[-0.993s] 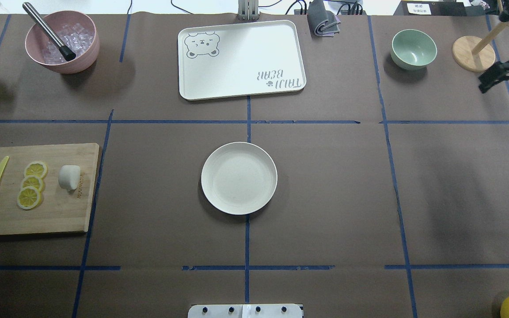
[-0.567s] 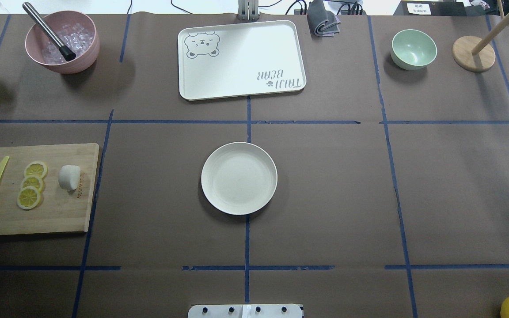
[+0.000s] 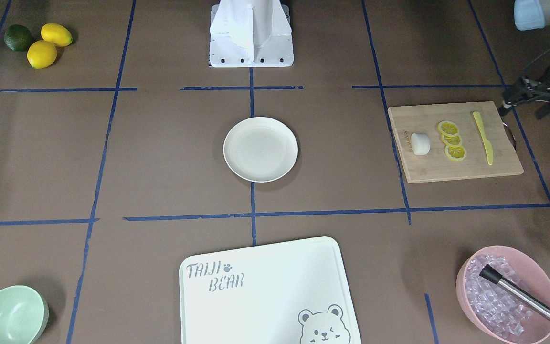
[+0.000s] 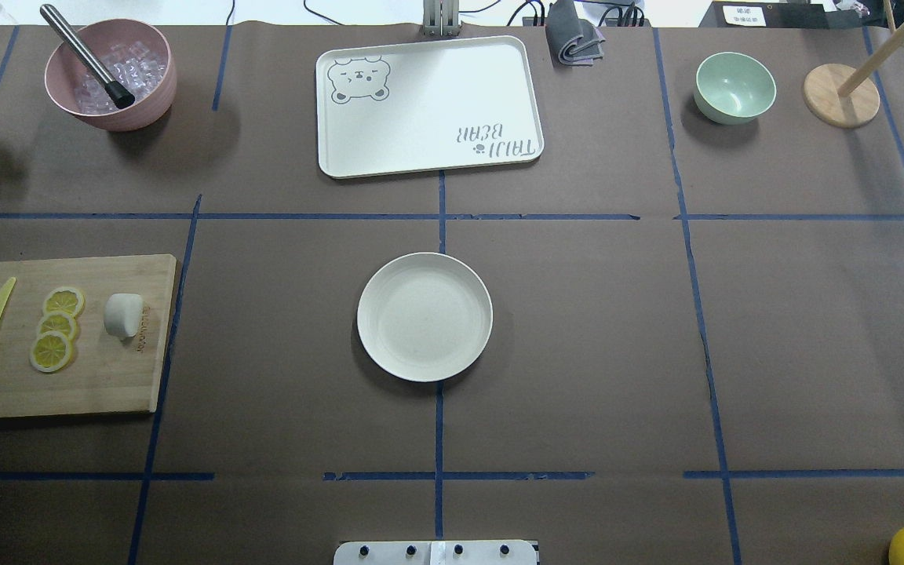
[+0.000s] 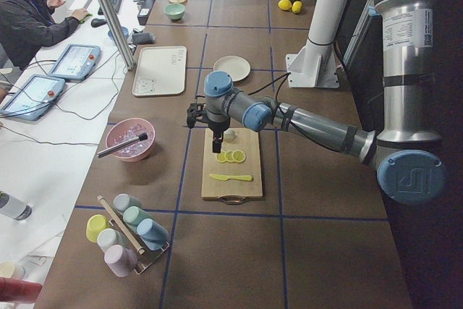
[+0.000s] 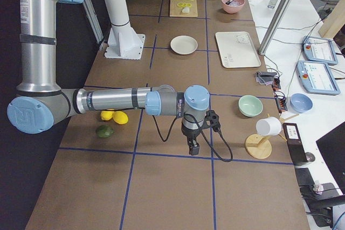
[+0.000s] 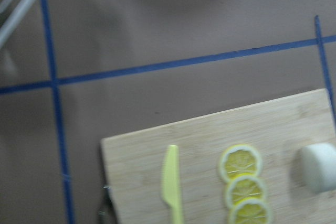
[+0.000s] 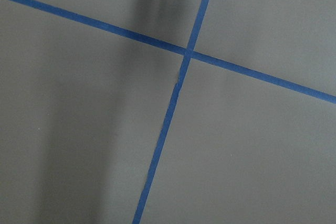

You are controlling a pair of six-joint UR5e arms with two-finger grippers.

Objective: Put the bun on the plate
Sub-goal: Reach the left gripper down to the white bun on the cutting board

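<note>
Overhead exterior no longer shows the right pincer (image 6: 192, 146), gone from the far right corner, while a dark tip of the left pincer (image 5: 215, 144) now enters beside the cutting board (image 4: 107, 377); the pick likely falls to the left. Both are spread. The bun (image 4: 122, 314) lies untouched at the board's plate-side end, beyond the lemon slices (image 4: 56, 328) from that pincer, well apart from the plate (image 4: 424, 316).

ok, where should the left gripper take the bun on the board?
Likely top-down on the bun, mid-body, closing across its near and far sides: it lies low on the cutting board, with lemon slices close beside it, so that axis is clear.
</note>
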